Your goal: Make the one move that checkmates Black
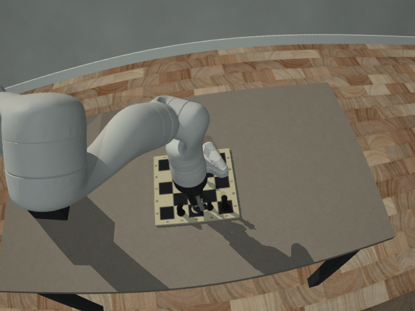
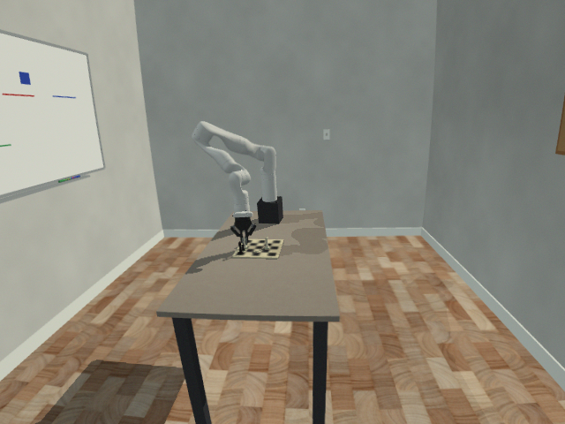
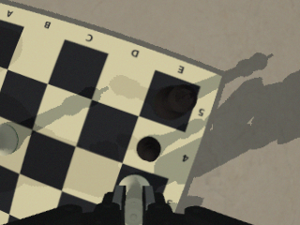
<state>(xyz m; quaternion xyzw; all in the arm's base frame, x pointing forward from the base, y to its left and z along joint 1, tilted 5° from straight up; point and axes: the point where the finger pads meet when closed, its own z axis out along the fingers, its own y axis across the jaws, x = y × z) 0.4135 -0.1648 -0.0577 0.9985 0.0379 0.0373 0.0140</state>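
Note:
The small chessboard lies on the grey table, also in the exterior view (image 2: 259, 248) and the wrist view (image 3: 94, 119). My gripper (image 1: 196, 208) stands low over the board's E file, shut on a white piece (image 3: 133, 189) with a rounded top on the dark square E3. A black pawn (image 3: 149, 148) stands on E4, just beyond the fingers. A taller black piece (image 3: 176, 100) stands on E5. Another white piece (image 3: 7, 138) shows at the wrist view's left edge. In the top view black pieces (image 1: 180, 210) (image 1: 209, 205) flank the fingers closely.
The tall black piece (image 1: 225, 203) stands at the board's near right corner. The arm's wrist covers the board's middle squares in the top view. The arm's black base (image 2: 269, 209) stands at the table's far end. A whiteboard (image 2: 43, 118) hangs on the left wall.

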